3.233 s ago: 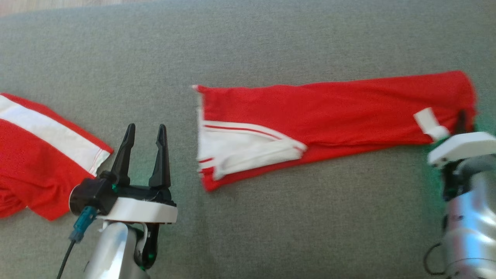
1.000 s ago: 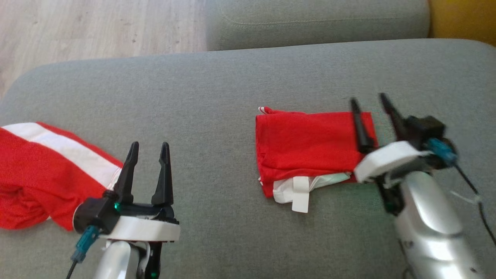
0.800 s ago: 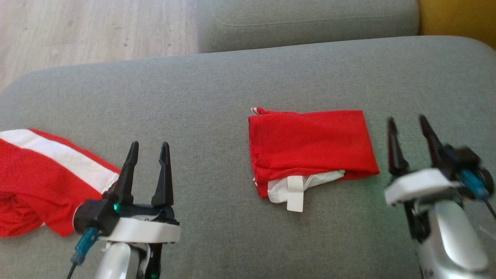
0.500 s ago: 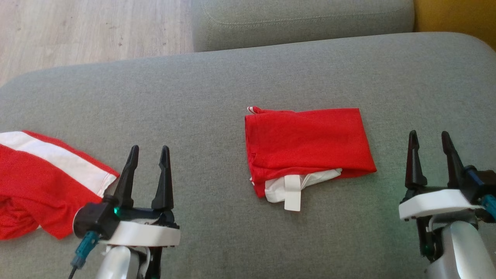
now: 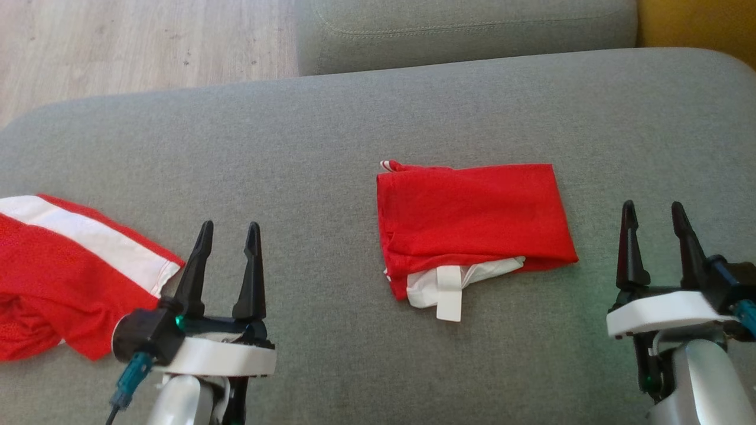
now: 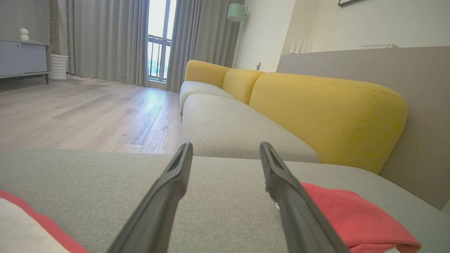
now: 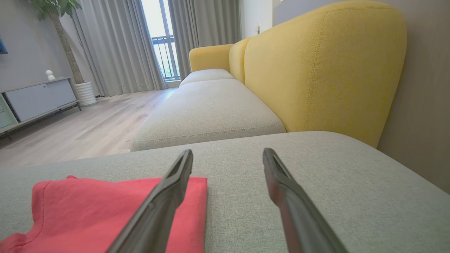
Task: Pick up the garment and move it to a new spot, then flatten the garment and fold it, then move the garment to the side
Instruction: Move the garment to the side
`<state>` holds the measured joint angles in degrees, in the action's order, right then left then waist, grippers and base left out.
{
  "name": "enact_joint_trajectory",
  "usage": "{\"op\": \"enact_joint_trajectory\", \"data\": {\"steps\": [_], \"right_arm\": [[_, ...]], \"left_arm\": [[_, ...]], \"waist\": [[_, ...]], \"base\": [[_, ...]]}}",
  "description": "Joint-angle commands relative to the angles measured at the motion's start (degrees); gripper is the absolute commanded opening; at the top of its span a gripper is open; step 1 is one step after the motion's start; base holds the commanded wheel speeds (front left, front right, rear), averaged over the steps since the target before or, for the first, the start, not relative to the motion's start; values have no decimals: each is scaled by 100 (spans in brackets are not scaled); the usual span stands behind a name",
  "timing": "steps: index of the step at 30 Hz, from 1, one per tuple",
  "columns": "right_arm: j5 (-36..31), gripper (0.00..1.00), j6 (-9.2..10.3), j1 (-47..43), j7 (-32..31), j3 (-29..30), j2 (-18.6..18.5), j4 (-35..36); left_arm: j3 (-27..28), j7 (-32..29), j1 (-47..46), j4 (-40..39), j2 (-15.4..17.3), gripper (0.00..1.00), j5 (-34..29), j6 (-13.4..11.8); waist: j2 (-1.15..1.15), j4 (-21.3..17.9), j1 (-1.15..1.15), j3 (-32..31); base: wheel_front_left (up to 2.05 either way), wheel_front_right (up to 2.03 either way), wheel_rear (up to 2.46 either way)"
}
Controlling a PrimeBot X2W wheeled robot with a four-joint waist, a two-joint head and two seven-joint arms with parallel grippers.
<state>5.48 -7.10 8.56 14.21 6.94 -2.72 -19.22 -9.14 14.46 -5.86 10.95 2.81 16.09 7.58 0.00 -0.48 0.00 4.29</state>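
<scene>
Flat on the broad grey fabric sofa cushion [image 5: 331, 130] lies the folded red fabric garment w/ white trim [image 5: 472, 218], just to 3 o'clock of centre in head view. A white flap & strip poke out from under its 6 o'clock edge, and there's a small striped bit at its 11 o'clock corner. The left pincer [image 5: 230, 227] sits at 7 o'clock, long dark fingers spread wide w/ nothing btwn them, well apart from the garment. The right pincer [image 5: 652, 206] sits at 4 o'clock, also spread wide & empty, near the garment's 3 o'clock edge but not touching. A second, rumpled red cloth w/ a broad white band [image 5: 65, 271] lies at 8 o'clock. Its white-edged corner runs behind a left pincer finger in that view; contact can't be told. There's pale wood plank floor [image 5: 147, 41] at 11 o'clock, another grey seat cushion [image 5: 460, 29] at 12 & a yellow upholstered backrest [image 5: 697, 23] at 1 o'clock. In left wrist view the garment shows at 4 o'clock, partly behind a finger. In right wrist view it's at 8 o'clock, likewise partly hidden.
</scene>
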Motion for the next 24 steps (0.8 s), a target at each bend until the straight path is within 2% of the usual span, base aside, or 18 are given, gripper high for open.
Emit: {"op": "enact_joint_trajectory", "data": {"steps": [1,13,24], "right_arm": [[-5,100,-39,65,33,-159,-17,218],[45,100,-39,260,-105,-365,-16,227],[27,100,-39,513,-358,-336,-16,-254]], "left_arm": [[162,54,-132,-196,7,100,-13,-9],[88,54,-269,-205,7,100,-11,-9],[-61,54,-451,-231,7,100,29,-9]], "waist": [[0,16,0,15],[0,166,0,233],[0,493,0,569]], "base": [[0,0,0],[0,0,0],[0,0,0]]}}
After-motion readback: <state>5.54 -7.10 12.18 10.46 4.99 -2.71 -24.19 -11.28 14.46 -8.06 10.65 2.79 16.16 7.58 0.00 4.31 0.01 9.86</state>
